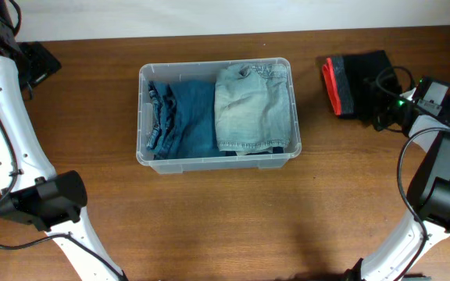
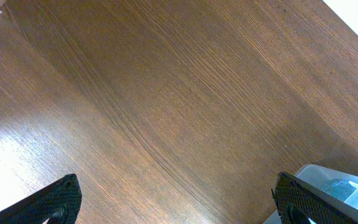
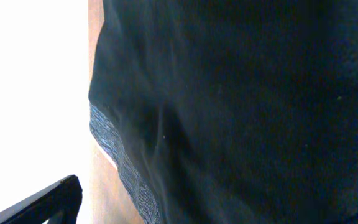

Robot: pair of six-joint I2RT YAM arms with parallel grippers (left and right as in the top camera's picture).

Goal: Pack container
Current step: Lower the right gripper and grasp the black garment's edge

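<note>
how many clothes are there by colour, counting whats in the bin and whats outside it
dark blue denim: 1, in the container
pale blue denim: 1, in the container
black garment: 1, outside, to its right
red garment: 1, against the black one's left edge; may be part of it
total: 4

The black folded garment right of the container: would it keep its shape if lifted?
Probably not: the black garment is soft folded cloth, so its layers would likely sag and unfold. It seems light for its size. Its textured weave, seen close in the right wrist view, probably is not slippery.
</note>
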